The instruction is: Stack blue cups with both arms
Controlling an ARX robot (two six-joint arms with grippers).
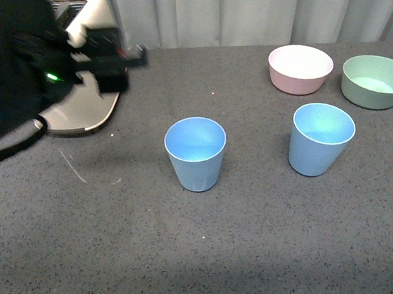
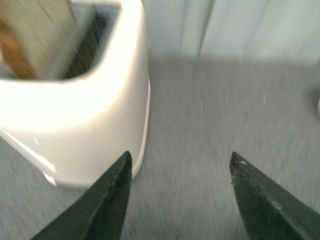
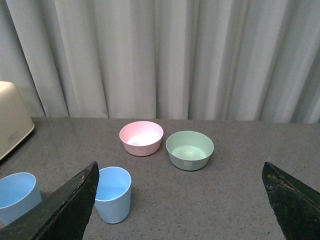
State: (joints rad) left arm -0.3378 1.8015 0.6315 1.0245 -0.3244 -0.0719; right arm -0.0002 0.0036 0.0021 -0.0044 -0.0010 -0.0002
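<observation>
Two light-blue cups stand upright and apart on the grey table: one point(image 1: 196, 152) in the middle, the other point(image 1: 320, 138) to its right. In the right wrist view the right cup point(image 3: 113, 193) stands by my left fingertip and the other cup point(image 3: 17, 196) is at the frame's edge. My left gripper point(image 1: 109, 58) is open and empty, raised at the far left over a white toaster, well away from the cups; its wrist view shows open fingers point(image 2: 181, 170). My right gripper point(image 3: 180, 175) is open and empty, out of the front view.
A white toaster point(image 1: 76, 109) stands at the back left, also in the left wrist view point(image 2: 75, 100) close to one fingertip. A pink bowl point(image 1: 300, 68) and a green bowl point(image 1: 375, 80) sit at the back right. Grey curtains hang behind the table.
</observation>
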